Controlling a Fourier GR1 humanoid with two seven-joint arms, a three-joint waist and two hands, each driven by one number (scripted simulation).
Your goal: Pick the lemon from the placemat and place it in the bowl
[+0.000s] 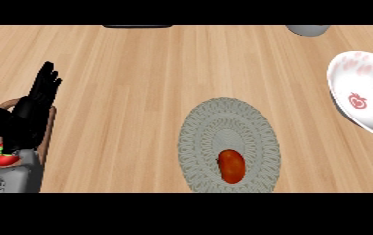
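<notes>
An oblong orange-red fruit (231, 166), darker than a usual lemon, lies on the near part of a round grey woven placemat (218, 125) at the lower middle of the counter. A white bowl (348, 81) with red markings inside sits at the right edge, partly cut off by the view. My left hand (33, 111) stays at the far left with its black fingers straight and pointing up, well away from the fruit and holding nothing. My right hand does not show.
A brown rim (51, 130) and a small red item (7, 159) peek out beside my left forearm. A dark flat object (137, 25) and a grey rounded object (307, 29) sit at the far edge of the wooden counter.
</notes>
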